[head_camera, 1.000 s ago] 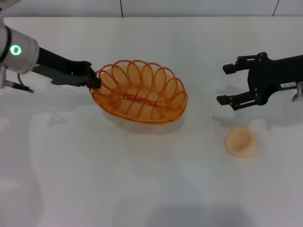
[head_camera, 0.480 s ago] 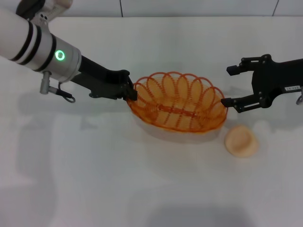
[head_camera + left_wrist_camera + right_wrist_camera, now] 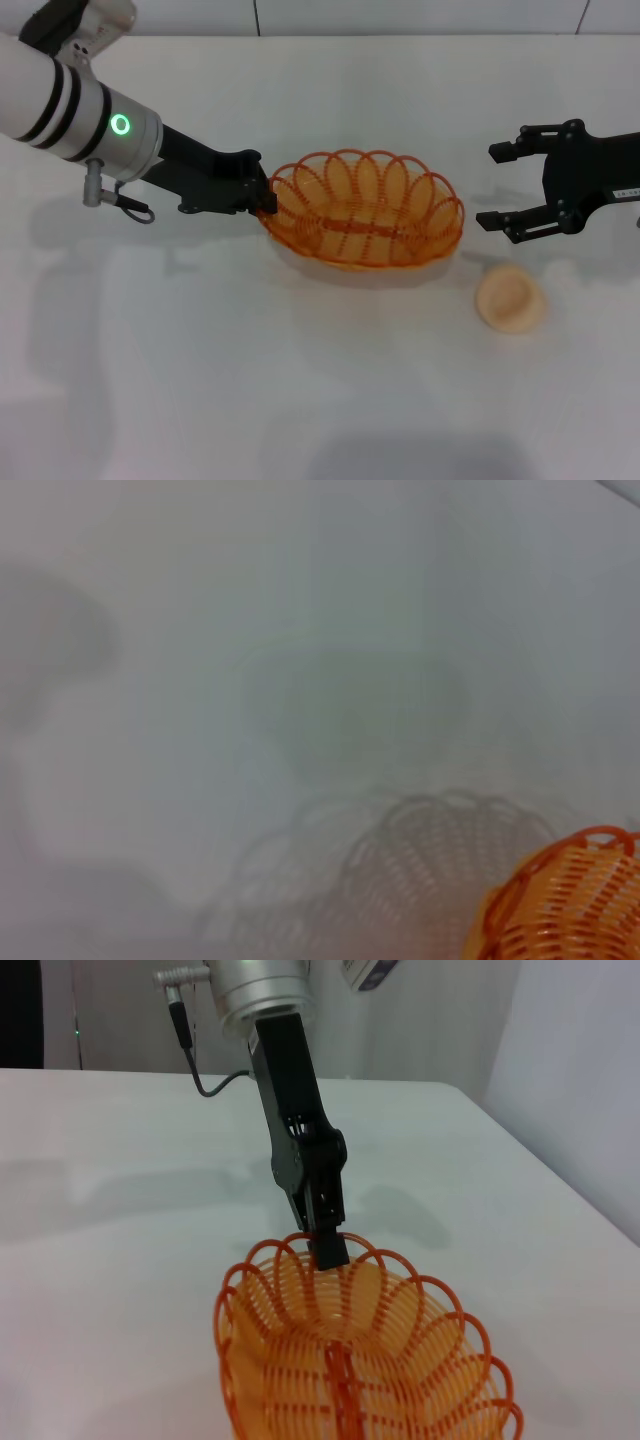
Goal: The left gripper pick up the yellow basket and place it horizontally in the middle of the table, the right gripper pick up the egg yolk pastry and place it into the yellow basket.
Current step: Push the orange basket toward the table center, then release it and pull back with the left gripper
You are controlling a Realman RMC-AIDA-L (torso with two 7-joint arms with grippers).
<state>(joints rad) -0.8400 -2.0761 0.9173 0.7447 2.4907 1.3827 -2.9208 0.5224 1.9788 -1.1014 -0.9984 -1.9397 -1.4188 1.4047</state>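
The yellow basket (image 3: 362,208) lies lengthwise near the middle of the white table (image 3: 300,380), slightly tilted. My left gripper (image 3: 264,196) is shut on the basket's left rim. The right wrist view shows that claw (image 3: 326,1242) clamped on the rim of the basket (image 3: 360,1360). A corner of the basket (image 3: 570,900) shows in the left wrist view above its shadow. My right gripper (image 3: 510,187) is open and empty, to the right of the basket. The egg yolk pastry (image 3: 510,298) lies on the table just in front of the right gripper.
The table's far edge (image 3: 320,36) meets a pale wall. White tabletop stretches in front of the basket and pastry.
My left gripper carried the basket right toward the table's middle, then drew it back a little to the left and lowered it. My right gripper drifted slightly right.
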